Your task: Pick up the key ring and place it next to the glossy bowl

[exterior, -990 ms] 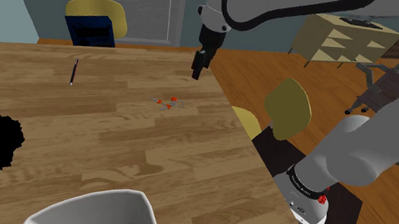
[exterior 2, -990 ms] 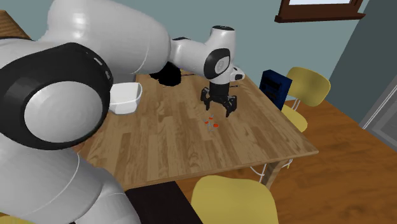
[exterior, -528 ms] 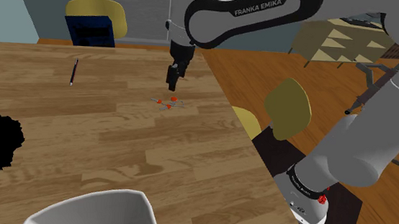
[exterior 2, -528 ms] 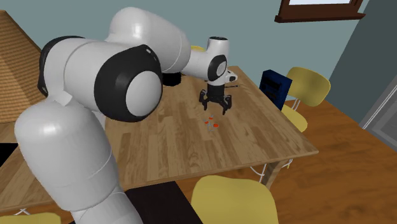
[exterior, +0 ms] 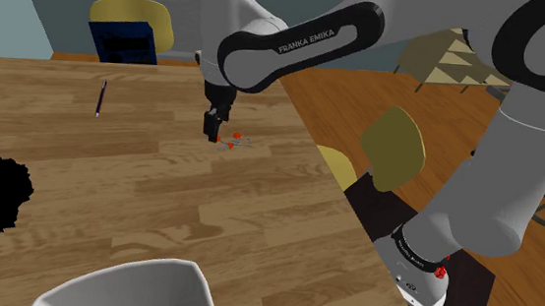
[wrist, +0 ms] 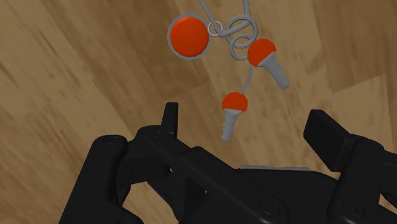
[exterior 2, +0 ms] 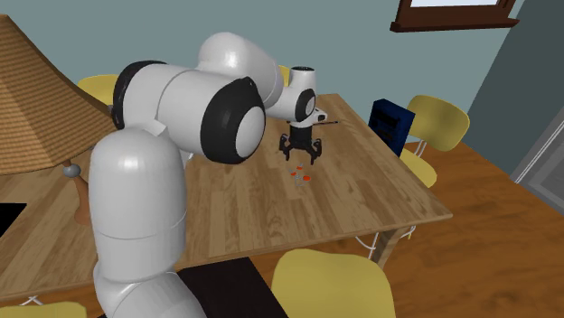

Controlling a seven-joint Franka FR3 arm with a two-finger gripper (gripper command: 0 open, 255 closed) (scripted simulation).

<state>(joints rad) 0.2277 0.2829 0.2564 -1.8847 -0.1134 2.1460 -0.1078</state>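
Claw (wrist: 243, 118) spread, key ring (wrist: 260, 52) just ahead, red-and-grey

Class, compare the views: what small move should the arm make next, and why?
Probably shift the open gripper a little over the key ring before lowering. In the wrist view only one key lies between the fingers, while the ring and orange tag sit beyond their tips, and the whole bunch lies flat on the table, untouched.

Even soft light, faint shadows, crisp renders
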